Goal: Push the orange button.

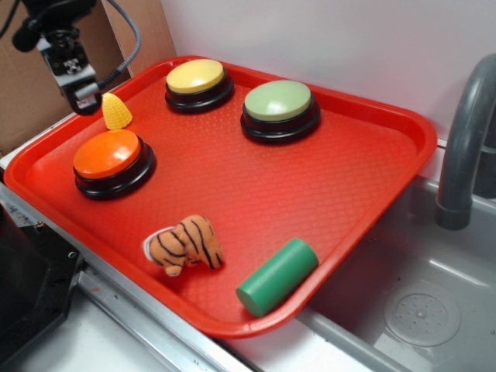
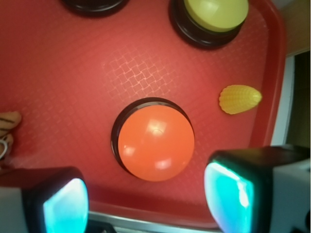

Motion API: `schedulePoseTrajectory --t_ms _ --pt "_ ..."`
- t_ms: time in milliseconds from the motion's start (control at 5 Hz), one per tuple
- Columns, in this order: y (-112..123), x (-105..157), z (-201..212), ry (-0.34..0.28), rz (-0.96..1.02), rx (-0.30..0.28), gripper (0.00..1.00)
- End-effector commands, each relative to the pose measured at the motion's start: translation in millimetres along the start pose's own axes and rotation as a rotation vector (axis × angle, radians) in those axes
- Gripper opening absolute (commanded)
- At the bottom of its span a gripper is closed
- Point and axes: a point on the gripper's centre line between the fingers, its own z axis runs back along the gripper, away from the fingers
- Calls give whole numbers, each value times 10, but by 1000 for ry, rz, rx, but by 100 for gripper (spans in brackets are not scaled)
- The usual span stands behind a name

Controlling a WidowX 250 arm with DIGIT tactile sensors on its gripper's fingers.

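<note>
The orange button (image 1: 108, 155) sits on its black base at the left of the red tray (image 1: 341, 186). In the wrist view the orange button (image 2: 155, 142) lies just ahead of the gap between my fingers, a little below centre. My gripper (image 1: 80, 97) hangs above the tray's left rear edge, behind and above the button, not touching it. Seen from the wrist, the gripper (image 2: 146, 204) is open, its fingers (image 2: 233, 199) wide apart with nothing between them.
A yellow button (image 1: 198, 77) and a pale green button (image 1: 277, 101) stand at the tray's back. A yellow toy corn (image 1: 116, 112) lies just behind the orange button. A striped tiger toy (image 1: 184, 244) and a green cylinder (image 1: 277, 275) lie near the front rim. A sink (image 1: 418, 310) and faucet (image 1: 465, 139) are at the right.
</note>
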Motion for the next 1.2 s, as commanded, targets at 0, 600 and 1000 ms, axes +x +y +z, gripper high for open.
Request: schedulePoseTrajectory --t_ms 0,600,1000 --pt "-6 185 156 -37 -47 49 100" --pt "-36 222 428 -32 13 -18 100" --pt "-125 257 499 -68 52 -4 100"
